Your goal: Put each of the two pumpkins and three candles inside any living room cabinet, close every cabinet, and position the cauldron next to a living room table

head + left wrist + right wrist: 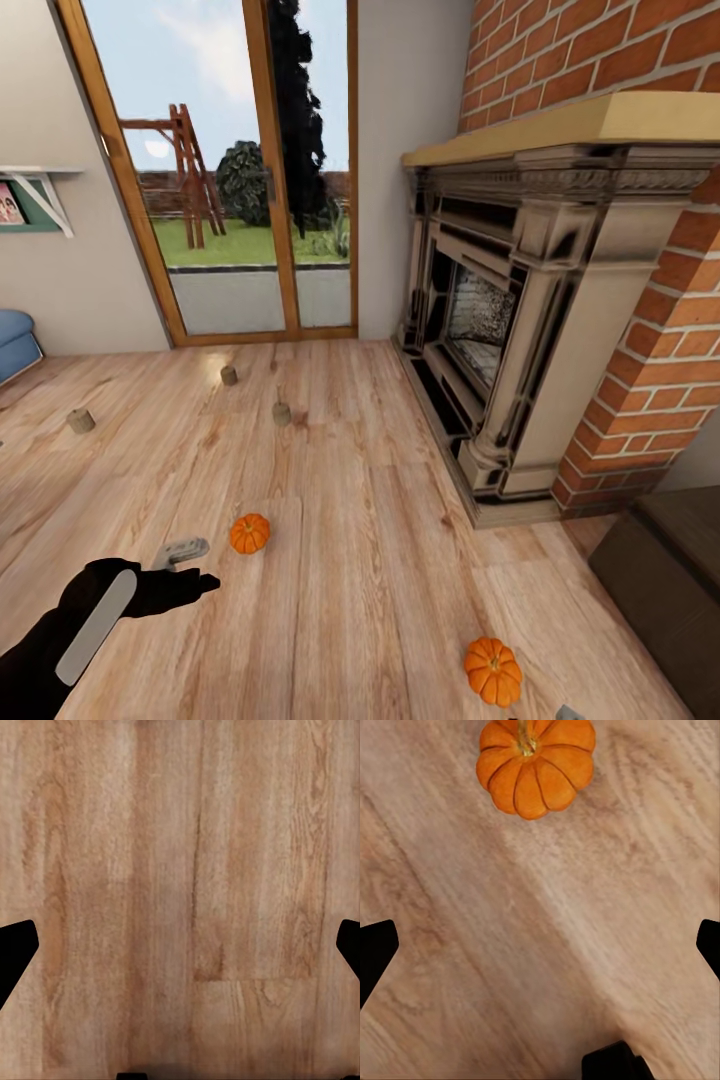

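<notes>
From the head camera I count two small bright-orange ribbed pumpkins on the pale wooden plank floor (330, 600): one (249, 533) just beyond my left end effector (190, 565), fingers spread, one (492, 671) near the bottom edge. Three stubby tan candles (81, 421) (229, 375) (282, 413) stand upright farther off (towards the glass door).

Left wrist: bare planks, black fingertips (16, 952) wide apart.

Right wrist: right end effector (540, 952) open, pumpkin stem-up ahead.

Pumpkins (250, 533) (493, 671), candles (81, 421) (229, 375) (282, 412) on floor (380, 560)
</notes>
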Controlling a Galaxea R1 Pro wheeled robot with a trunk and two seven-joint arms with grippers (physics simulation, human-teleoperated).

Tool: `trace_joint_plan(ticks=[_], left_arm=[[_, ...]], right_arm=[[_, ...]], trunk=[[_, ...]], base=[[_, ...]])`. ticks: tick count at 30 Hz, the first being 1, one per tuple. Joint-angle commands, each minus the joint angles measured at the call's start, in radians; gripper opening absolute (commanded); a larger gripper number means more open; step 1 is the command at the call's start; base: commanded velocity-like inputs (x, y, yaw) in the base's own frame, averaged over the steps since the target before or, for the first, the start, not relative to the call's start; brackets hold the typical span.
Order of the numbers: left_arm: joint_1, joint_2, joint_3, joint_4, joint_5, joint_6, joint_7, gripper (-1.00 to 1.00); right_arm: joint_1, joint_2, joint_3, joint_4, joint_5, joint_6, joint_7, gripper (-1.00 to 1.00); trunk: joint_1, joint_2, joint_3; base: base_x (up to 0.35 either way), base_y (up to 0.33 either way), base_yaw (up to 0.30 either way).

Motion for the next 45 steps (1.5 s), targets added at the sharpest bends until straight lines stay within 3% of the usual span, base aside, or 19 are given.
trace_joint_plan(ticks=[1,13,19,22,27,30,35,41,44,45], left_arm=[[-0.001,0.001,-0.002,0.0,0.01,0.002,0.009,1.0],[-0.001,0.006,0.003,0.0,0.016,0.002,0.006,1.0],[-0.001,0.031,0.067,0.002,0.121,0.021,0.004,1.0],[-0.001,0.045,0.076,0.003,0.152,0.03,0.003,1.0],[-0.001,0.046,0.065,0.006,0.283,0.034,0.004,1.0],[-0.001,0.044,0.061,0.006,0.308,0.035,0.004,1.0],[-0.001,0.045,0.058,0.001,0.317,0.036,0.004,1.0],[-0.001,0.041,0.039,-0.001,0.313,0.036,0.006,1.0],[-0.001,0.036,0.024,-0.006,0.313,0.036,0.006,1.0],[-0.001,0.035,0.008,-0.007,0.314,0.036,0.007,1.0]], right_arm=[[0.0,0.0,0.008,0.001,-0.011,-0.005,0.004,1.0],[0.0,-0.001,0.008,0.001,-0.011,-0.012,0.004,1.0],[-0.001,-0.005,0.004,0.001,-0.013,-0.013,0.004,1.0],[-0.001,-0.005,0.001,0.001,-0.015,-0.013,0.004,1.0],[-0.001,-0.005,-0.055,0.001,-0.015,-0.013,0.004,1.0],[-0.001,-0.004,-0.079,0.001,-0.016,-0.013,0.004,1.0],[-0.001,-0.004,-0.089,0.001,-0.022,-0.012,0.004,1.0],[-0.001,-0.003,-0.091,0.001,-0.11,-0.005,0.025,1.0],[-0.001,-0.007,-0.091,0.001,-0.167,0.004,0.096,1.0],[-0.001,-0.012,-0.092,0.001,-0.203,0.015,0.136,1.0]], trunk=[[0.004,-0.008,-0.004],[0.05,-0.092,-0.042],[0.073,-0.134,-0.061],[0.084,-0.155,-0.07],[0.103,-0.19,-0.086],[0.115,-0.211,-0.095],[0.134,-0.246,-0.111],[0.153,-0.281,-0.126],[0.153,-0.281,-0.126],[0.153,-0.281,-0.126]], base=[[0.0,0.0,0.0],[0.0,0.0,0.0],[0.0,0.0,0.0],[0.0,0.0,0.0],[0.0,0.0,0.0],[0.0,0.0,0.0],[0.0,0.0,0.0],[0.0,0.0,0.0],[0.0,0.0,0.0],[0.0,0.0,0.0]])
